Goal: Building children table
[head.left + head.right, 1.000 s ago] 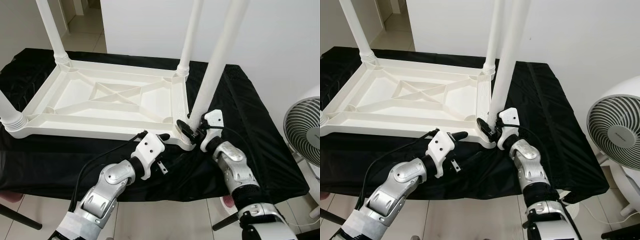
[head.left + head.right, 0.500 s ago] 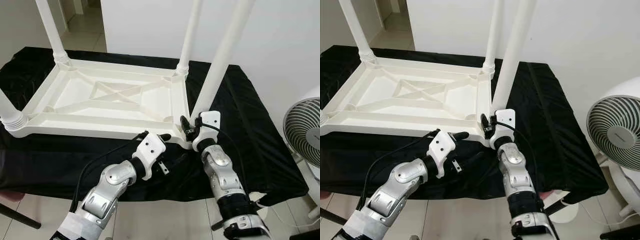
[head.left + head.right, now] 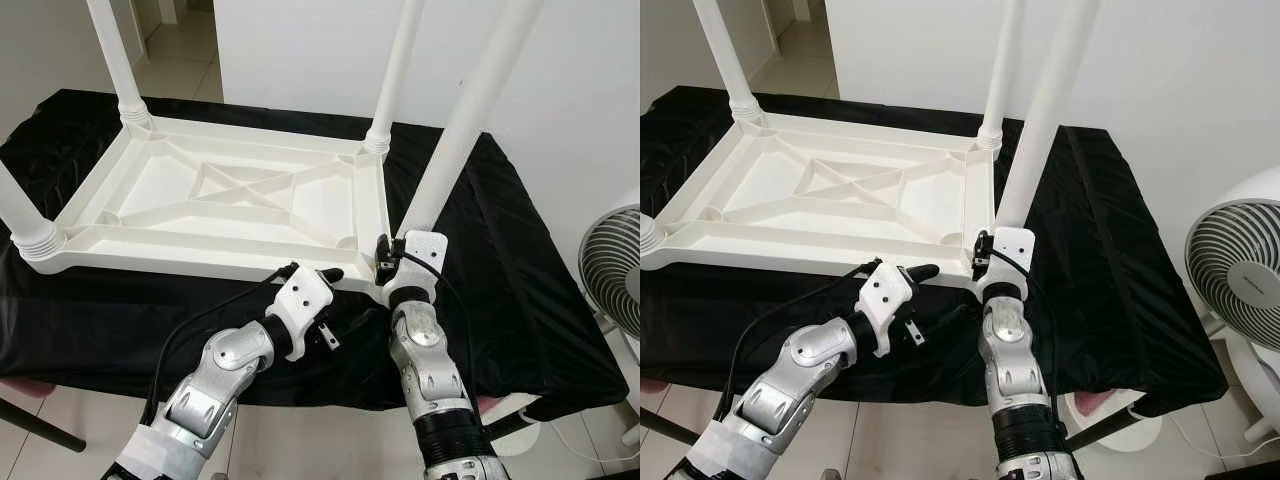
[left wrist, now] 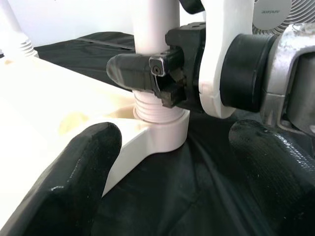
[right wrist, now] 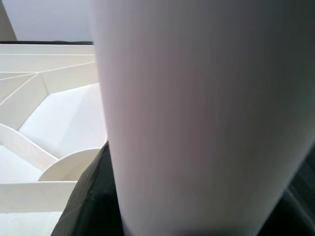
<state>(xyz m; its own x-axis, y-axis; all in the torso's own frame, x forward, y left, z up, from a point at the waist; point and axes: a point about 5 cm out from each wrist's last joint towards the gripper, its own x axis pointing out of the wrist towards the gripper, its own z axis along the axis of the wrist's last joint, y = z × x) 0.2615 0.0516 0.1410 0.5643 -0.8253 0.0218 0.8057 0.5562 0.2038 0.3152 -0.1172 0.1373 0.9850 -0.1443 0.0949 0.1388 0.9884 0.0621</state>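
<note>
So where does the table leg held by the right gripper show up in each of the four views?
Left eye view: table leg rises from the tabletop's near right corner, right of centre.
Right eye view: same leg, centre.
Left wrist view: its ribbed base, upper centre.
Right wrist view: blurred white column up close.
Shared landmark: right gripper clamped near the base.

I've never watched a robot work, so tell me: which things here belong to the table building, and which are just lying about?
Part of the job:
- upturned white table top
- near-right leg, gripped by the right hand
- three other legs
- left hand, open by that corner

Just about:
- black cloth
- fan
</note>
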